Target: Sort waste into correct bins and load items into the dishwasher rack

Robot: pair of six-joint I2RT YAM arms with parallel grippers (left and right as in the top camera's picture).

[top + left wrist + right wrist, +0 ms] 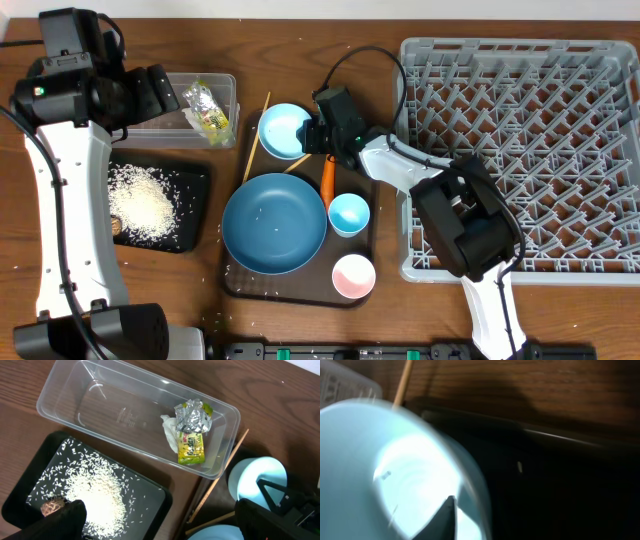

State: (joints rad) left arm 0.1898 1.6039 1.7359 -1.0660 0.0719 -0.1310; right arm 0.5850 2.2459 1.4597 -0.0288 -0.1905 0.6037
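Observation:
My left gripper (pixel 165 92) is open and empty, hovering over the clear tub (pixel 65 410). The tub holds the yellow-green and silver wrapper (pixel 192 430) on a white paper wad (pixel 170 432). The black tray holds white rice (pixel 140 198) and a brown lump (pixel 50 506). My right gripper (pixel 312 135) is closed over the right rim of the light blue bowl (pixel 283 130), one finger inside it (pixel 447 517). The carrot (pixel 327 178), dark blue plate (pixel 272 222), light blue cup (pixel 349 214) and pink cup (pixel 353 276) sit on the brown tray. Chopsticks (pixel 256 132) lie by the bowl.
The grey dishwasher rack (pixel 520 150) fills the right side, holding nothing. The brown serving tray (pixel 232 282) sits mid-table with stray rice grains on it. My right arm reaches from the front right across the rack's left edge.

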